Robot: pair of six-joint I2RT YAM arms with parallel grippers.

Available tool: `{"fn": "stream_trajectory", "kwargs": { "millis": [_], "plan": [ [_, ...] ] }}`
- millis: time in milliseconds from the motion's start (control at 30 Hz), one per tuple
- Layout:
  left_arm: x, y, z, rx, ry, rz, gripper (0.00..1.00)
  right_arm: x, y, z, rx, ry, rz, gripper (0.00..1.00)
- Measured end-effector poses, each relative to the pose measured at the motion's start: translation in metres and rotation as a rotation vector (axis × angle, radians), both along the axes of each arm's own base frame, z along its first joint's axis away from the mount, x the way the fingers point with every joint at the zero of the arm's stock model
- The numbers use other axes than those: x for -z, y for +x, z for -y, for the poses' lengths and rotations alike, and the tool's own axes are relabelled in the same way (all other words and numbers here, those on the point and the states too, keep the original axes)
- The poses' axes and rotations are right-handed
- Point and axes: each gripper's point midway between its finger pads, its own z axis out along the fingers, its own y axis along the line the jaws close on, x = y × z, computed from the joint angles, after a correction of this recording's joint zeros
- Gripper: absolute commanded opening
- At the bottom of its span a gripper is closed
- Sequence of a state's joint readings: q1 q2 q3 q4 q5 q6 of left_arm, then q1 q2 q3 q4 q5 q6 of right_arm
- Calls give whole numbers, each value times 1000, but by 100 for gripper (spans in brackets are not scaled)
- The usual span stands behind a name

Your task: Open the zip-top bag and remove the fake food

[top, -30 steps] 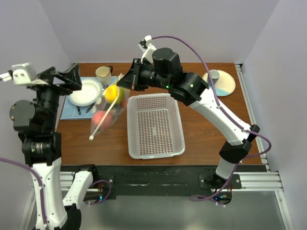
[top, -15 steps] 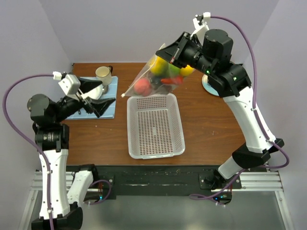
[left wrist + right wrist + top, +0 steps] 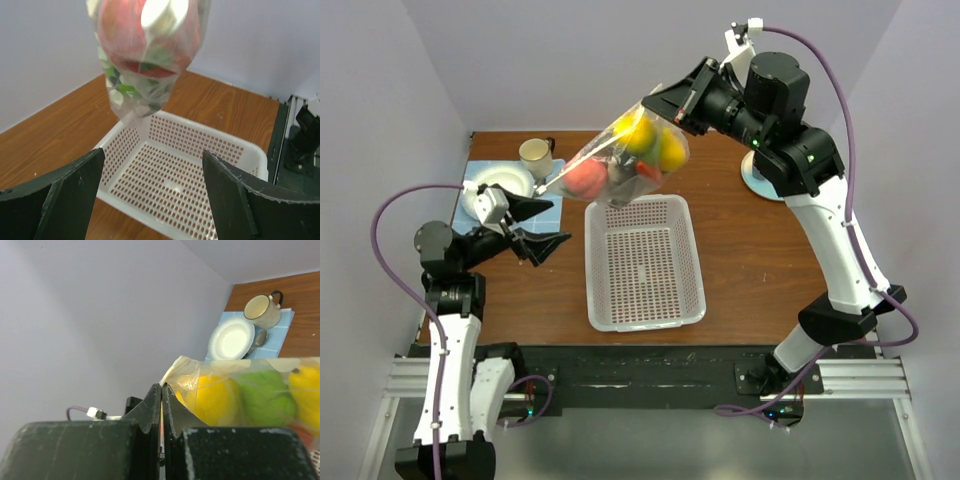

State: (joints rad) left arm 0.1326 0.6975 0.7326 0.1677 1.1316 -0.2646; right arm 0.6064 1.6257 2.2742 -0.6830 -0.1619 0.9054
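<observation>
Over the white basket (image 3: pixel 646 322), the opening step looked barely begun.
Left gripper (image 3: pixel 545 225) stood spread and empty beside the basket, aimed at the zip-top bag (image 3: pixel 620 160) hanging above its far end with the fake food (image 3: pixel 585 178) inside. Right gripper (image 3: pixel 660 103) was clenched on the bag's upper corner. The next move probably called for pinching the zip edge.

Zip-top bag (image 3: pixel 620 160): thin clear plastic film, glossy and creased, printed with white dots; the fake food (image 3: pixel 585 180) inside looks like smooth moulded plastic. Basket (image 3: pixel 645 270): white perforated plastic, matt. Table (image 3: pixel 760 250): brown wood grain, smooth with low sheen; left gripper (image 3: pixel 152 152) fingers (image 3: pixel 65 195) matt black, lightly scuffed; cup (image 3: pixel 261 310) and plate (image 3: pixel 231 340) show a glossy glaze.
</observation>
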Motion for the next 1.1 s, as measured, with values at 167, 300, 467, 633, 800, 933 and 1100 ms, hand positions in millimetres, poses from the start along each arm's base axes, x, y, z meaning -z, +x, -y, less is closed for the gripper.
{"fn": "stream_trajectory", "kwargs": {
  "millis": [167, 300, 467, 633, 800, 933, 1100],
  "plan": [
    [-14, 2, -1, -32, -95, 37, 84, -2, -1, -6, -22, 54, -27, 0],
    [-43, -2, -1, -27, -196, 94, 84, 12, 0, -9, -31, 74, -74, 0],
    [-40, -3, -1, -10, -306, 63, 81, 22, 5, -14, -29, 99, -115, 0],
    [-27, -4, 0, -5, -317, 20, 79, 16, 5, -14, -30, 129, -116, 0],
    [-34, -19, 0, -22, -307, 82, 79, 3, 1, -17, -52, 176, -107, 0],
    [-38, -10, -4, -44, -339, 84, 76, 0, -5, -22, -72, 218, -118, 0],
    [-41, 13, -10, -61, -437, 29, 73, -1, -17, -37, -111, 241, -133, 0]
  ]
}}
